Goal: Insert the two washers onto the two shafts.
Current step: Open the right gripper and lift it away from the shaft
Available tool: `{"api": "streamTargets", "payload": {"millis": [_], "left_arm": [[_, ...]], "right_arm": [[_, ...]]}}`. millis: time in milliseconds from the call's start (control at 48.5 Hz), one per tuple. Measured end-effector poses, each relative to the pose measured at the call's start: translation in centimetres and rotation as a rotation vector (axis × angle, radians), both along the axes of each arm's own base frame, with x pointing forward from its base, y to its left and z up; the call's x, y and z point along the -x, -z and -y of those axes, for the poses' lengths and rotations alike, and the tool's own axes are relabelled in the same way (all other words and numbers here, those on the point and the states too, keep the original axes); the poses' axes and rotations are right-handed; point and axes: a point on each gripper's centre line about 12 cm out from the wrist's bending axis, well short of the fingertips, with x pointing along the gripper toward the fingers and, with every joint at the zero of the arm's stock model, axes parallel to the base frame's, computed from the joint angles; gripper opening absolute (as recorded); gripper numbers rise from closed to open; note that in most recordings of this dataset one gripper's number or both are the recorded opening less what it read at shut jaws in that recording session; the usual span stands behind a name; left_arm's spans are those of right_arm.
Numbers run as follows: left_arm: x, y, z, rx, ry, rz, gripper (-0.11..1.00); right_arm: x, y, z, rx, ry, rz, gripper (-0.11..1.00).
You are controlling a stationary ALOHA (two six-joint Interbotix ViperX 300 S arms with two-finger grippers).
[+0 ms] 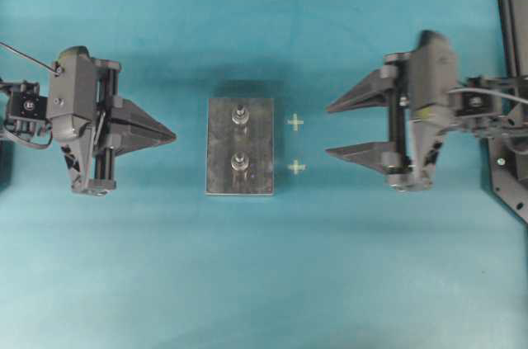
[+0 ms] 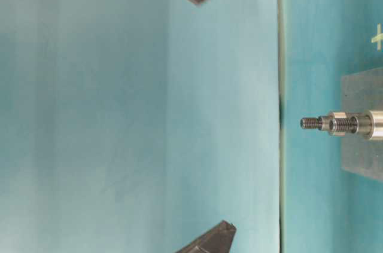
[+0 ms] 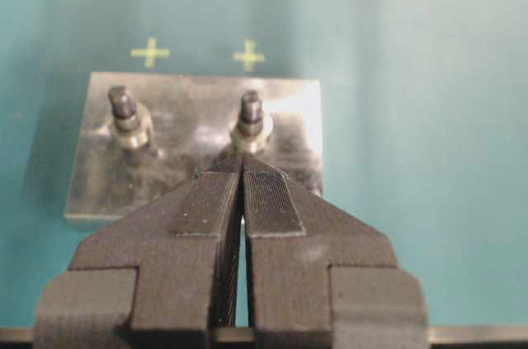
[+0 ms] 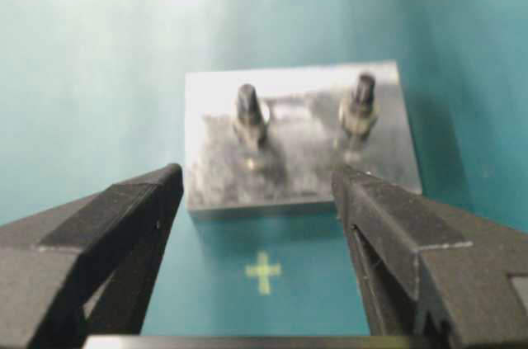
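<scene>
Our left end effector (image 1: 169, 133) hangs with its fingers pressed together on nothing, while our right end effector (image 1: 346, 128) is spread wide and empty, both well apart from the metal plate (image 1: 221, 159) between them. We cannot judge how far along the task is: no loose washer shows anywhere on the teal surface (image 1: 264, 283), so we cannot tell where it is. Next we would need to locate it. Two threaded steel shafts, the far shaft (image 1: 240, 115) and the near shaft (image 1: 240, 162), rise upright from the dull, scuffed plate, each with a shiny collar at its base. Two yellow crosses (image 1: 295, 122) mark the surface beside it.
</scene>
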Motion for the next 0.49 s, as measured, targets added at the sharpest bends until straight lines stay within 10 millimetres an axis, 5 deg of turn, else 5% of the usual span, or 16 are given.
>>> {"api": "streamTargets", "payload": {"millis": [495], "left_arm": [[1.0,1.2,0.0,-0.021,0.012,0.02,0.0]], "right_arm": [[3.5,2.6,-0.3,-0.084,0.025,0.092,0.8]]}}
